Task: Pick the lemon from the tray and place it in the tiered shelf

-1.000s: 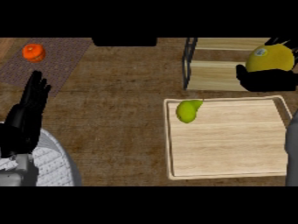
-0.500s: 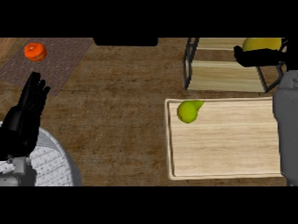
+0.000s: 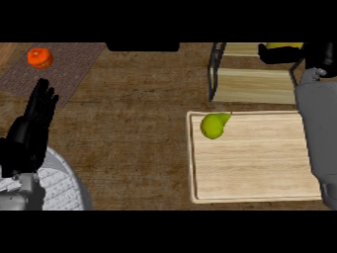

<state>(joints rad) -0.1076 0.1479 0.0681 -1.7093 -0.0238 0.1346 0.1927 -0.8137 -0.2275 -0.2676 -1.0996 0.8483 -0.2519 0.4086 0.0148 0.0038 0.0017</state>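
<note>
Two robot hands: right (image 3: 276, 53) curled round lemon (image 3: 283, 45) over shelf (image 3: 253, 85); left (image 3: 32, 123) spread.

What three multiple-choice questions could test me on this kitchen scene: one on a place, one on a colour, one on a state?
1. Where is the lemon?
A. on the tray
B. at the tiered shelf's top level
C. on the mat

2. What colour is the fruit on the mat?
A. orange
B. purple
C. white

3. How is the left hand?
A. curled round fruit
B. open, holding nothing
C. pressing the tray

Answers: 1 B, the yellow lemon shows beside the right hand over the tiered shelf. 2 A, the orange fruit. 3 B, its fingers are straight.
</note>
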